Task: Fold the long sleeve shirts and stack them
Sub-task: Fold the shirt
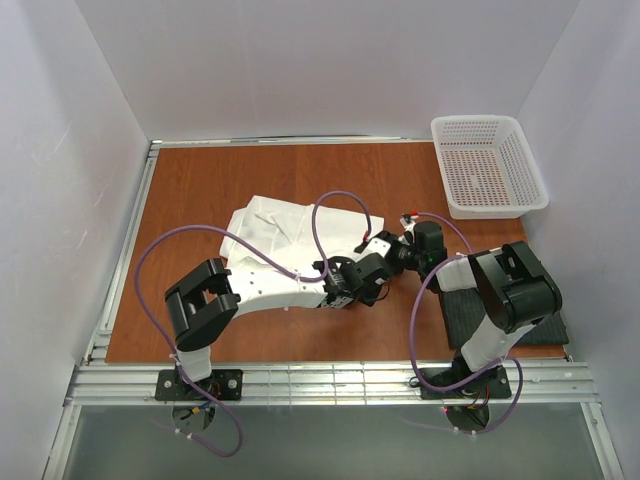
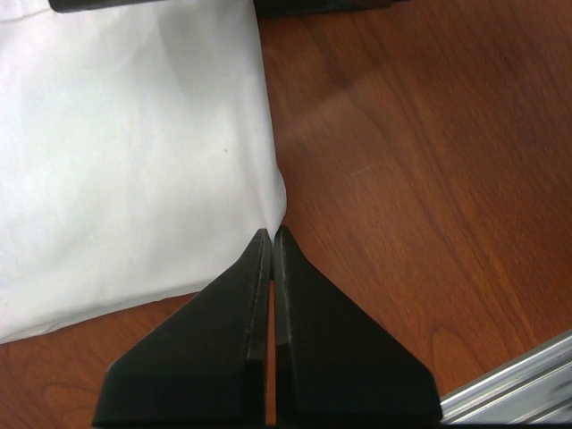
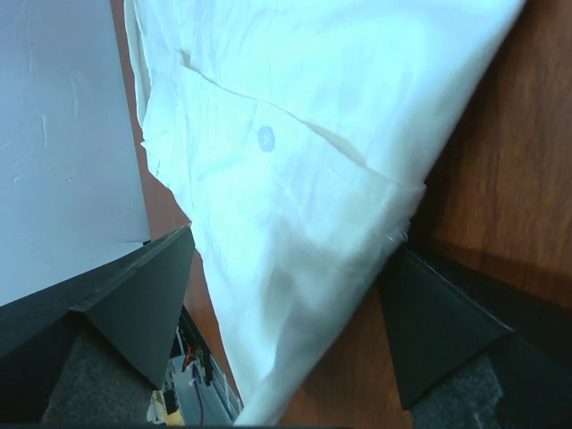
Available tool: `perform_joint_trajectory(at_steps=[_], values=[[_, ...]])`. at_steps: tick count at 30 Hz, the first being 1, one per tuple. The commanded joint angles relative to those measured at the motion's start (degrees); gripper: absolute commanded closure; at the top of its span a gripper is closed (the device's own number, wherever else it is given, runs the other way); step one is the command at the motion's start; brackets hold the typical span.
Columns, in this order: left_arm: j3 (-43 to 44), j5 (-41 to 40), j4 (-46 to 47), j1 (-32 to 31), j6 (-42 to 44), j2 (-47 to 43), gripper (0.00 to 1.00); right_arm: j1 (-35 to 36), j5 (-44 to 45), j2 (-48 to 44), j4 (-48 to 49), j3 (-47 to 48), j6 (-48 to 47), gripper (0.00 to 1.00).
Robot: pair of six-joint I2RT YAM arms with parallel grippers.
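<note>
The white long sleeve shirt (image 1: 272,232) lies partly folded mid-table; its button placket shows in the right wrist view (image 3: 295,134). The dark charcoal shirt (image 1: 458,312) lies folded at the near right, partly under the right arm. My left gripper (image 1: 352,290) (image 2: 273,234) is shut, its tips right at the corner of the white shirt (image 2: 134,161); I cannot tell whether cloth is pinched. My right gripper (image 1: 376,245) (image 3: 290,246) stands open, and a hanging fold of the white shirt fills the gap between its fingers (image 3: 438,322).
A white mesh basket (image 1: 488,165) stands at the far right corner. White walls close in the table on three sides. A metal rail (image 1: 320,380) runs along the near edge. Purple cables loop over both arms.
</note>
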Motion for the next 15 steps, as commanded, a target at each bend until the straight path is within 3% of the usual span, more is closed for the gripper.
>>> perform_joint_trajectory(at_steps=[1,4,7,8,10,14,15], values=[[1.28,1.66,0.23,-0.04,-3.28,0.23,1.00,1.12,0.51,3.45,0.56,1.30,0.85,0.24],[2.95,3.50,0.31,-0.04,-4.78,1.19,1.00,1.47,0.77,4.77,0.64,2.27,0.32,0.31],[3.84,5.08,0.58,-0.04,-6.18,1.37,1.00,1.39,0.86,5.48,0.64,2.62,-0.56,0.46],[4.01,5.44,0.67,-0.04,-6.71,1.20,1.00,1.39,1.04,5.65,0.64,2.54,-1.34,0.61],[3.49,6.58,1.19,0.05,-8.82,0.06,0.98,1.39,1.30,5.48,0.47,2.36,-2.23,0.80],[1.30,7.37,1.46,1.36,-11.89,-3.63,0.81,0.69,-0.10,5.04,-0.14,1.84,-5.21,0.99],[0.25,8.07,1.46,1.98,-12.68,-4.77,0.77,-0.10,-0.71,4.78,-0.93,1.75,-6.96,0.99]])
